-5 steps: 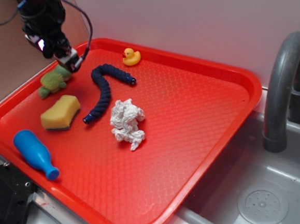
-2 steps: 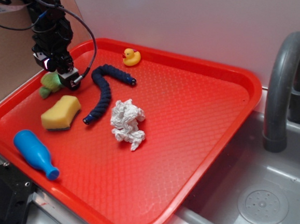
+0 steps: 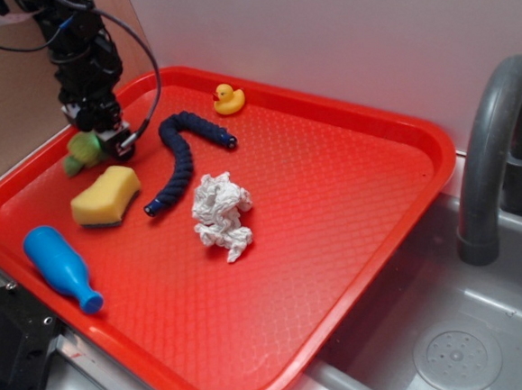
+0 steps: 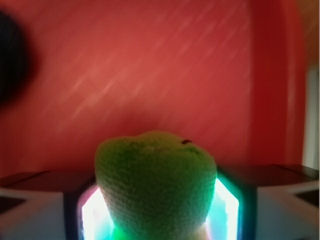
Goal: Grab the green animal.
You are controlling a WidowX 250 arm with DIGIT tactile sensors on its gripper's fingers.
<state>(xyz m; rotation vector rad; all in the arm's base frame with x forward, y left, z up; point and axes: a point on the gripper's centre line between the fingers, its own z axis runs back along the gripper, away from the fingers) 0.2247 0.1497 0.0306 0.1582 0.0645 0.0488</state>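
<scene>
The green animal [image 3: 81, 154] is a small lime-green plush lying at the far left corner of the red tray [image 3: 332, 180]. My gripper [image 3: 105, 138] has come down over its right part and hides most of it in the exterior view. Seen from the wrist, the green animal [image 4: 155, 180] fills the space between my two lit fingers [image 4: 87, 212]. The lit fingertips touch it on both sides, so my gripper [image 4: 157, 212] is closed on the plush.
On the tray also lie a yellow sponge [image 3: 105, 195], a blue bottle [image 3: 61, 268], a dark blue bendy tube [image 3: 181, 156], crumpled white paper [image 3: 221, 214] and a yellow duck [image 3: 228, 98]. A grey faucet [image 3: 496, 140] and sink [image 3: 454, 351] stand at the right.
My gripper has dropped down and slightly left onto the green animal, which now sits between the fingers. The plush has shifted a little.
</scene>
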